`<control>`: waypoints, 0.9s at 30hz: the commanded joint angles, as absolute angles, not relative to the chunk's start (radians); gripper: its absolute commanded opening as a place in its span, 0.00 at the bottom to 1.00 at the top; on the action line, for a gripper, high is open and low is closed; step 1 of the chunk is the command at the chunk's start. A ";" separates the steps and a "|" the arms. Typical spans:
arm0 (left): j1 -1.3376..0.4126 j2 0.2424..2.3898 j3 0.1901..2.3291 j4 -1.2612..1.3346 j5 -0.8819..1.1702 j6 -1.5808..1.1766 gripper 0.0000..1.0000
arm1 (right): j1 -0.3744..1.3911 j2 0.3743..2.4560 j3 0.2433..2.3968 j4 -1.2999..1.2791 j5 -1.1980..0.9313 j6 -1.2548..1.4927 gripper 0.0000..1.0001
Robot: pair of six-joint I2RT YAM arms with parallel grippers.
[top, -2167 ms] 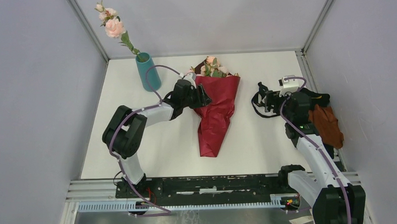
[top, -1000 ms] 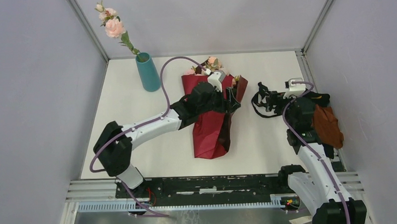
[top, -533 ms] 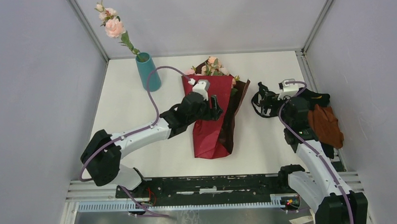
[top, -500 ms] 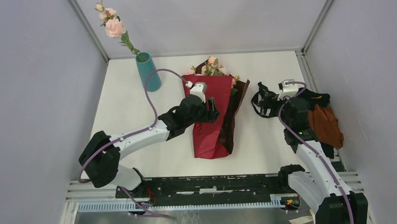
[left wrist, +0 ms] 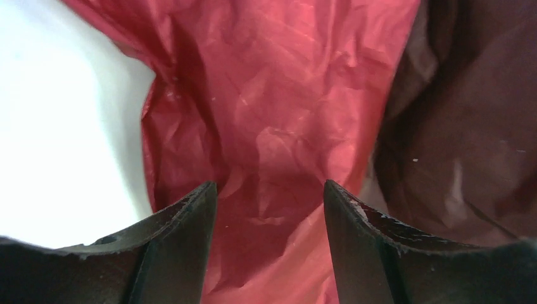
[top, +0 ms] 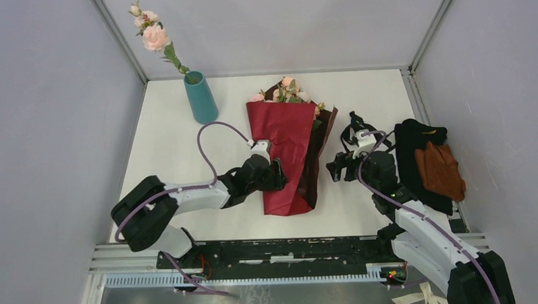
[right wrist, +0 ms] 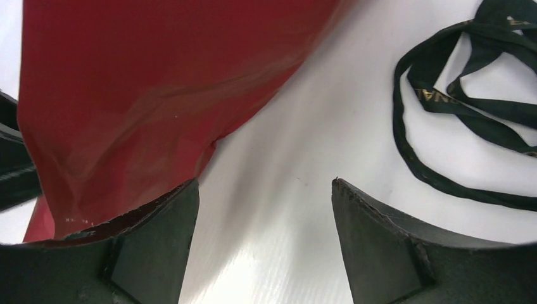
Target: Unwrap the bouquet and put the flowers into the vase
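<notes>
Evidently the left gripper (left wrist: pixel 270 190) hangs open just above the red paper (left wrist: pixel 272 107) to pinch a fold; the right gripper (right wrist: pixel 266 183), also open, sits beside its edge.

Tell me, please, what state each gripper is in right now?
Left gripper: open, jaws apart over the red wrapping paper, holding nothing.
Right gripper: open, over bare table, holding nothing.

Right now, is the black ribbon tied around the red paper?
No, the ribbon lies loose on the table, apart from the red paper.
</notes>
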State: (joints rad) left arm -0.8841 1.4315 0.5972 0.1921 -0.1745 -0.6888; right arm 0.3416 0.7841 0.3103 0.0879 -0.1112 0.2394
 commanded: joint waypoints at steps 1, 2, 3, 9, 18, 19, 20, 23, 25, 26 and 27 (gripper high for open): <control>-0.890 1.582 0.670 0.298 -0.126 -0.734 0.69 | 0.371 0.885 0.277 0.254 -0.062 0.286 0.82; -0.890 1.606 0.683 0.308 -0.122 -0.727 0.69 | 0.371 0.920 0.271 0.285 -0.061 0.292 0.82; -0.890 1.631 0.693 0.319 -0.115 -0.717 0.69 | 0.372 0.962 0.268 0.307 -0.062 0.299 0.82; -0.871 1.724 0.773 0.304 -0.144 -0.694 0.69 | 0.372 1.153 0.302 0.422 -0.062 0.324 0.81; -0.734 1.823 0.929 0.243 -0.117 -0.626 0.68 | 0.373 1.196 0.442 0.359 0.069 0.282 0.80; -0.727 1.824 0.944 0.238 -0.108 -0.612 0.67 | 0.372 1.176 0.443 0.353 0.087 0.287 0.80; -0.727 1.820 0.963 0.223 -0.107 -0.601 0.67 | 0.372 1.153 0.443 0.346 0.109 0.300 0.80; -0.738 1.776 0.982 0.211 -0.086 -0.591 0.67 | 0.372 1.014 0.402 0.353 0.170 0.346 0.79; -0.749 1.740 0.984 0.206 -0.086 -0.590 0.68 | 0.374 0.902 0.368 0.368 0.199 0.370 0.78; -0.757 1.717 0.982 0.205 -0.090 -0.588 0.69 | 0.377 0.850 0.363 0.367 0.206 0.373 0.77; -0.765 1.691 0.980 0.206 -0.098 -0.586 0.69 | 0.381 0.807 0.367 0.354 0.214 0.372 0.76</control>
State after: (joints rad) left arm -0.7288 1.7988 0.9512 0.2123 -0.1089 -0.6373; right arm 0.3691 0.9604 0.3832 0.3214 0.1253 0.3309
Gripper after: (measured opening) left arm 0.683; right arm 0.773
